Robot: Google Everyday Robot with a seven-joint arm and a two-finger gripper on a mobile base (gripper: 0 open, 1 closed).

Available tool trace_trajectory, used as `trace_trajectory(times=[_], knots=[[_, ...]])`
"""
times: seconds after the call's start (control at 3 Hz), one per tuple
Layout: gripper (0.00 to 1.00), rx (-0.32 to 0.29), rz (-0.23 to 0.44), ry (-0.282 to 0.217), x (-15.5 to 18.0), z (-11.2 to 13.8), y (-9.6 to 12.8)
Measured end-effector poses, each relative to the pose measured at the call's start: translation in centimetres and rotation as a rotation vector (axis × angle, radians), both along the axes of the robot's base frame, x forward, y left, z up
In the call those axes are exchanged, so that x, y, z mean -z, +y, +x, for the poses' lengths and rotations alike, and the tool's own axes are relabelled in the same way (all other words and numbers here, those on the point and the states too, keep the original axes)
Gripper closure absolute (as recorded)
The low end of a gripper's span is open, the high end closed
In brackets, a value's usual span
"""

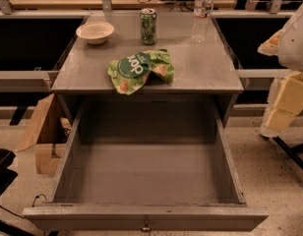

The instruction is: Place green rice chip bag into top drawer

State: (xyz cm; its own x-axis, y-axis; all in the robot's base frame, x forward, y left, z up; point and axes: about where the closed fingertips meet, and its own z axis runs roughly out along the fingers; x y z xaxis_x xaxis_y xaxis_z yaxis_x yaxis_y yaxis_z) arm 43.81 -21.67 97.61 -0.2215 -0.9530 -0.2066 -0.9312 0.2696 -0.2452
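Observation:
The green rice chip bag point(140, 70) lies crumpled on the grey table top, near its front edge and left of centre, logo side up. The top drawer point(146, 215) is pulled fully open below the table, and its deep grey inside holds nothing that I can see. Its small handle sits at the middle of the front panel. My gripper point(283, 107) hangs at the right edge of the view, beside the table's right front corner. It is well to the right of the bag and apart from it, and it holds nothing that I can see.
A green drink can point(148, 26), a cream bowl point(95, 32) and a clear water bottle point(202, 14) stand along the back of the table top. Cardboard boxes point(41, 132) sit on the floor left of the drawer. A dark object point(1, 171) is at the lower left.

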Motion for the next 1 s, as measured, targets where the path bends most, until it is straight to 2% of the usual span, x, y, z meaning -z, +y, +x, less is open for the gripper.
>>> trace_trajectory(times=[0.33,0.67,1.0], knots=[[0.0,-0.001,0.002,-0.008,-0.1,0.1,0.1],[0.0,-0.04,0.113,-0.084,0.4,3.6,1.2],[0.0,-0.083,0.273,-0.184,1.0,9.2,3.0]])
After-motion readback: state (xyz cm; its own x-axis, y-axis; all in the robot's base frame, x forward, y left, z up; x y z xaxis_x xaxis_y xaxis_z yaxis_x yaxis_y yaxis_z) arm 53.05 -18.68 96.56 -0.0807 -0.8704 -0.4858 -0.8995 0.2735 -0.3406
